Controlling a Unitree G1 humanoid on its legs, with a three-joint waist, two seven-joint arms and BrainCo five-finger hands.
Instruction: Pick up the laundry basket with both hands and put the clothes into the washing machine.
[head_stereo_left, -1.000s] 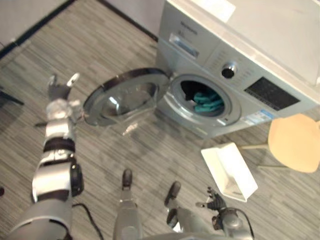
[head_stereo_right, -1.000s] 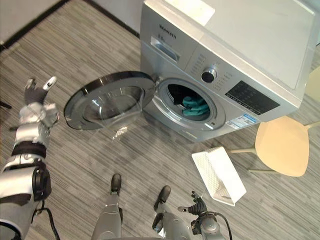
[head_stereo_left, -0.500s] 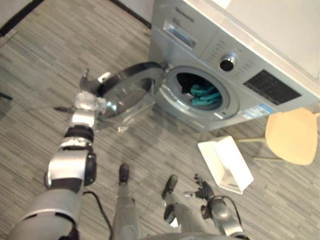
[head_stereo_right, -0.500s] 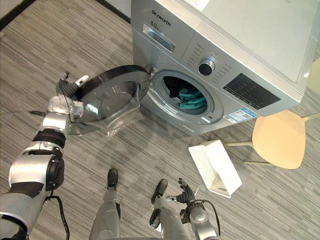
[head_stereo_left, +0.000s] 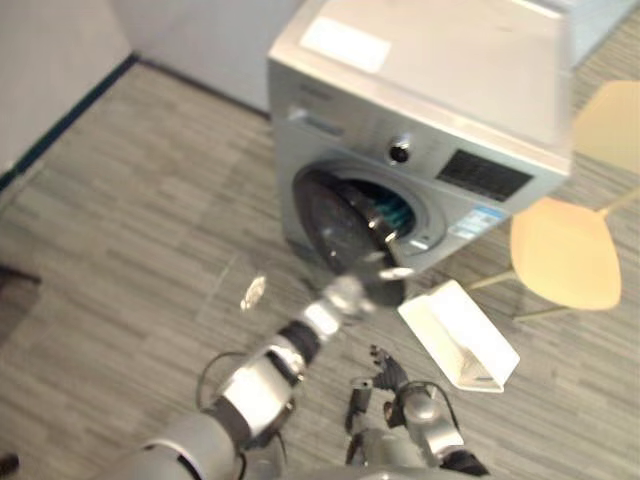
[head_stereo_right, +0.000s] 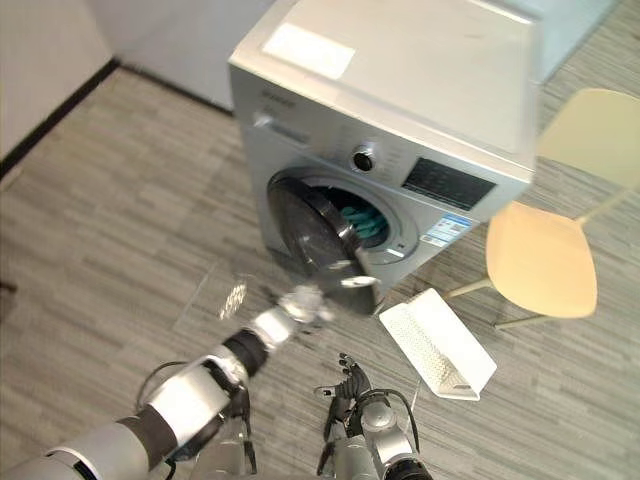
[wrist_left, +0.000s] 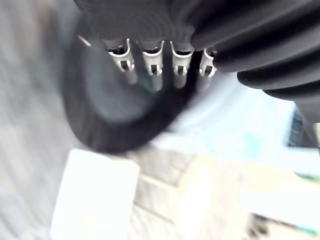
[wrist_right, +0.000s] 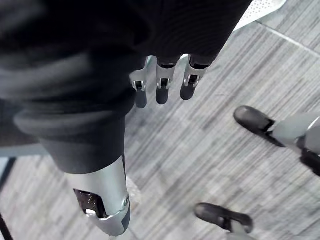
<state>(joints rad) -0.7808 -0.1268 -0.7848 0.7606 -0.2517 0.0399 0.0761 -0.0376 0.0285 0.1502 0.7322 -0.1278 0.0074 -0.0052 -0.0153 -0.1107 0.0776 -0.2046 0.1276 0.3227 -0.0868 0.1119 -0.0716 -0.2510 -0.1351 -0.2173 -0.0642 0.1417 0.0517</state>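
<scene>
Basket lies on the floor at the lower right of the frame, just in front of the washer. It looks tipped over, with nothing showing inside, and its long axis runs from upper left to lower right. Neither hand is on it. The clothes, teal, are inside the washer and show through the gap at the door's right edge.

The door is swung most of the way across the opening. The left hand is up against its outer face near the lower rim, and its fingers are straight and flat on the dark glass, gripping nothing. So the door sits between that hand and the opening, and a push up-frame should shut it, I'd say.

The right hand hangs low at the bottom middle, with its fingers loose and empty over the floor. It is the nearer hand to the basket, which lies just up and to the right of it. A pale chair stands further right.
</scene>
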